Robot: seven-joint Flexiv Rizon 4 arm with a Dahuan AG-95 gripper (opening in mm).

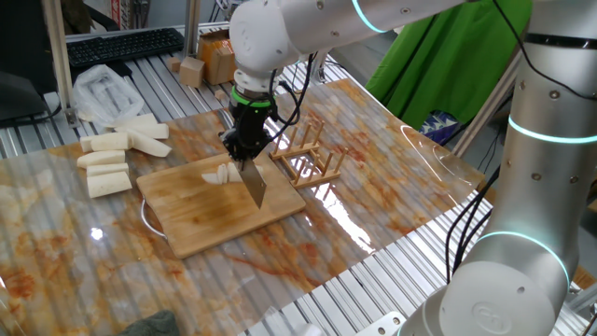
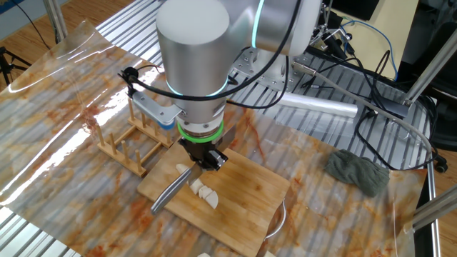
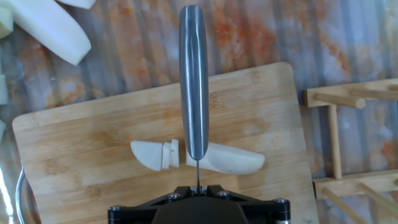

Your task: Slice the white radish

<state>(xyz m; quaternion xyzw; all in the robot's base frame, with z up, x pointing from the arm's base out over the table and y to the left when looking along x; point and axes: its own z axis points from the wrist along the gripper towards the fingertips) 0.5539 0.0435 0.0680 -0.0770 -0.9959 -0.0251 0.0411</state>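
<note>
- On the wooden cutting board near the middle of the bench, in one fixed view, the white radish lies as a short pale chunk with a few cut pieces at one end. The claw points straight down over it, clamped on a knife whose blade is held above the board, over the radish. Toward the bench's far left corner lie longer white radish sticks, uncut and well apart from the board. A wooden rack stands just past the board's right side.
- From the other fixed view, the claw hangs under the arm's thick wrist, fingers together on the knife, which slants down across the radish. Several thin slices show on the board, toward its near edge; at least one longer piece lies on the other side of the blade.
- In the hand view, the knife crosses the radish near its middle. On one side sit a rounded end piece and two thin slices standing close together; on the other, a longer tapered piece is still whole. The board is otherwise bare.
- My judgement: the slicing is partly done, perhaps about halfway through this one chunk. A cut looks to be in hand at the blade, and the whole tapered piece remains to be sliced.
</note>
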